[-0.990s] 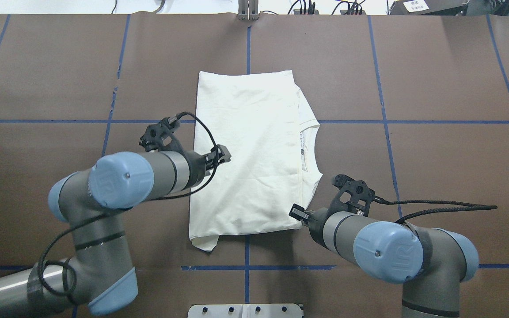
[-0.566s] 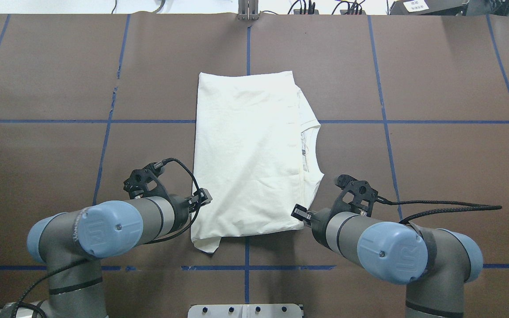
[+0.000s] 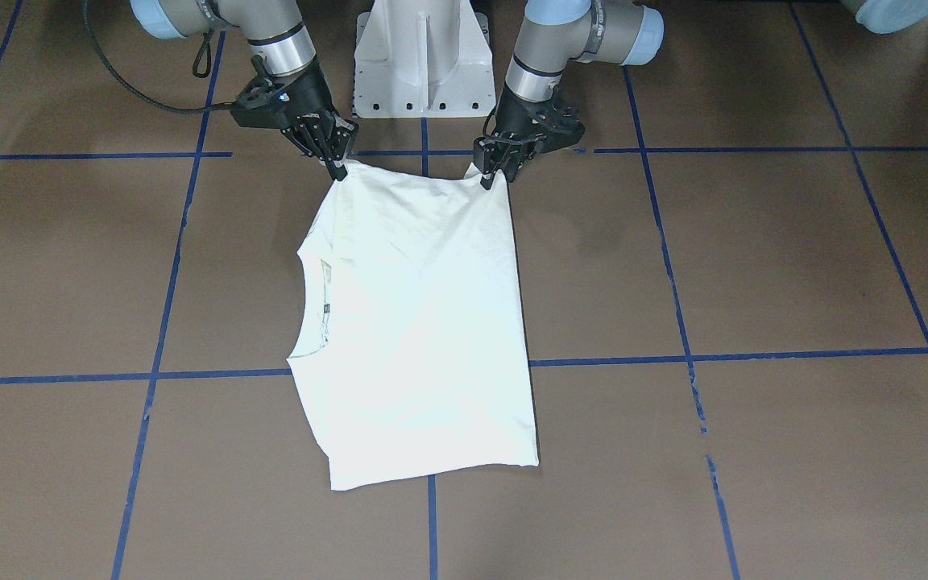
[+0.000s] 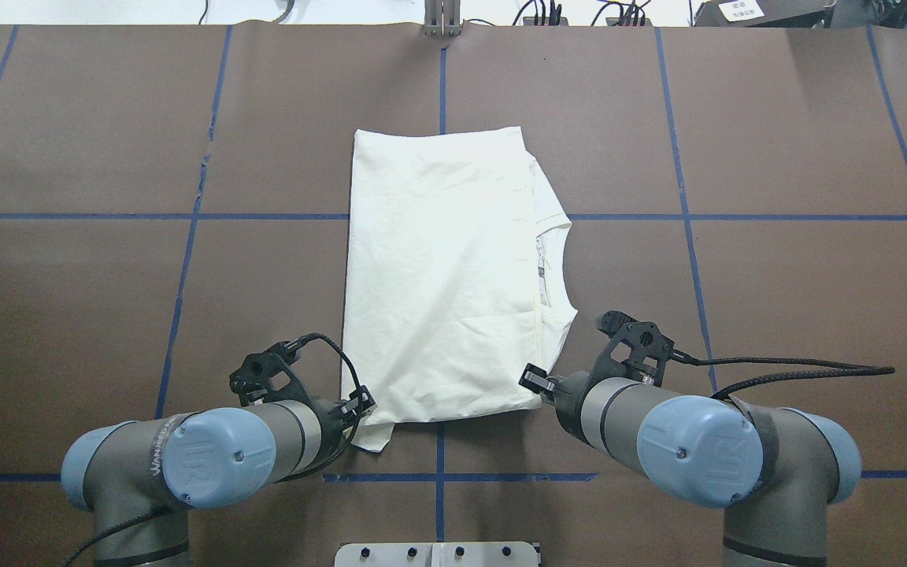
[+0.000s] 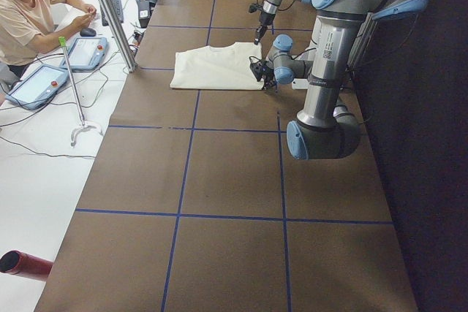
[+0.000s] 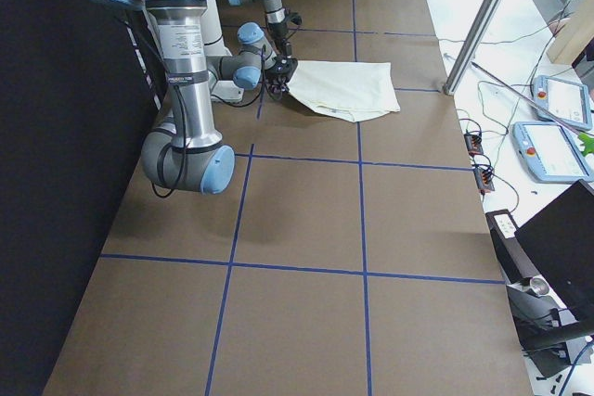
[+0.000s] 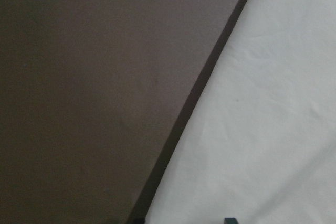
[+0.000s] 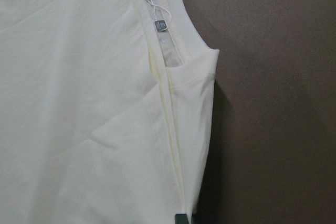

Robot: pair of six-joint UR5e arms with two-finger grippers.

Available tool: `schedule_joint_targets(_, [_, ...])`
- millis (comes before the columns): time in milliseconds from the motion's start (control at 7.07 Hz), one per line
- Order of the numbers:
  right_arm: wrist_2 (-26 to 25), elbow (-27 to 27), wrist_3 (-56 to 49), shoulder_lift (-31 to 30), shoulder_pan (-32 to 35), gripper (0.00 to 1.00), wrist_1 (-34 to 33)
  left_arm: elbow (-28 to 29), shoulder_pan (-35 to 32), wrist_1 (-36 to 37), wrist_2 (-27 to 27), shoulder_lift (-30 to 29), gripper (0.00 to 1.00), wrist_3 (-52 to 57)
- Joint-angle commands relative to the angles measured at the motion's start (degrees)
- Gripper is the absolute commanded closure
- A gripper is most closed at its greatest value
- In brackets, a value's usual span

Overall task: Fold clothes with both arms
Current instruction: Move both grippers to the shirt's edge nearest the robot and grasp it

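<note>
A white T-shirt (image 4: 442, 276), folded lengthwise, lies flat on the brown table, collar toward the robot's right. It also shows in the front view (image 3: 424, 322). My right gripper (image 3: 339, 171) is shut on the shirt's near right corner; it also shows in the overhead view (image 4: 534, 382). My left gripper (image 3: 494, 176) sits low at the near left corner, its fingers a little apart at the shirt's edge; it also shows in the overhead view (image 4: 363, 403). A small flap (image 4: 375, 437) of the shirt sticks out beside it. The right wrist view shows the collar and label (image 8: 160, 24).
The brown table (image 4: 776, 276) carries blue tape grid lines. The white pedestal base (image 3: 422, 56) stands between the arms. An operator (image 5: 25, 5) sits beyond the far table edge with tablets (image 5: 88, 52) beside a metal post.
My left arm has swung back from the shirt's left edge toward the robot and come down at the near left corner. The right arm and the shirt have stayed put.
</note>
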Motion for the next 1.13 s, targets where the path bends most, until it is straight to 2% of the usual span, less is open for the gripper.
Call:
schedule_joint_targets(0, [0.0,0.01,0.0,-0.03,0.0,1.0,-0.06,-0.04,0.65,1.88,-0.07,-0.12,0.5,-0.31])
schedule_joint_targets(283, [0.0,0.01,0.0,-0.03,0.0,1.0,-0.06,-0.47,0.66,1.88,-0.24,-0.12,1.0,-0.31])
schedule_joint_targets(566, [0.0,0.01,0.0,-0.03,0.0,1.0,-0.06,-1.61,0.57,1.97,-0.33,-0.13,1.0,-0.14])
schedule_joint_targets(707, [0.0,0.36,0.17,-0.03,-0.43,1.0,0.03,-6.23,0.39,4.58,-0.51,1.18,1.0,0.56])
schedule_joint_targets(849, [0.09,3.32,0.26,-0.03,-3.14,1.0,-0.06,-8.37,0.65,5.65,-0.6,1.63,1.0,0.39])
schedule_joint_targets(990, [0.09,8.13,0.26,-3.94,-7.34,1.0,-0.06,-12.13,0.92,5.84,-0.68,1.81,1.0,-0.04])
